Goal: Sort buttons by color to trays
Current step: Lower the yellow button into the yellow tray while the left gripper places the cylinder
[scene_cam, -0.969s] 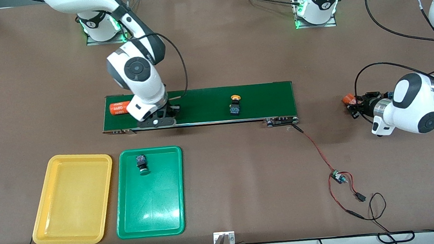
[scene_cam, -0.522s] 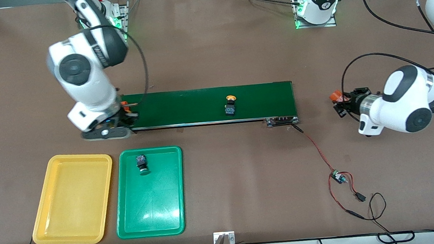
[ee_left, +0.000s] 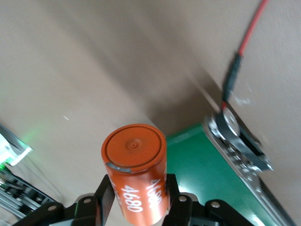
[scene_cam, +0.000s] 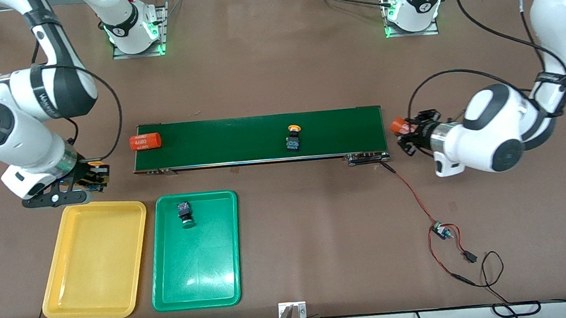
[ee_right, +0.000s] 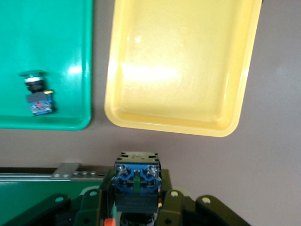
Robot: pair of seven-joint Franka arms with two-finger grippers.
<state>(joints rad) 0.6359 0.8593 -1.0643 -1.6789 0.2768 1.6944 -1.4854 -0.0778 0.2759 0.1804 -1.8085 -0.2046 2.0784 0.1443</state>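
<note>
Nearest the front camera lie two shallow rectangular plastic trays side by side: the yellow tray (scene_cam: 94, 260) toward the right arm's end of the table, bare inside, and the green tray (scene_cam: 196, 250) just beside it. In the green tray, near its rim at twelve o'clock, rests a green-capped button (scene_cam: 184, 213) with a black-and-blue body.

Over bare table just at twelve o'clock of the yellow tray's rim hangs the right gripper (scene_cam: 91, 177), its fingers clamped on a yellow-capped button (ee_right: 136, 181); the right wrist view shows the blue body pinched between the pads.

Farther off runs the long dark-green conveyor belt (scene_cam: 260, 138). A second yellow-capped button (scene_cam: 293, 138) lies near the belt's middle, and an orange cylinder printed "4680" (scene_cam: 145, 141) lies on its side at the belt's end toward the right arm.

At the belt's three o'clock end, the left gripper (scene_cam: 406, 132) is over the table just beside it, its fingers gripping another orange "4680" cylinder (ee_left: 136, 172).
</note>
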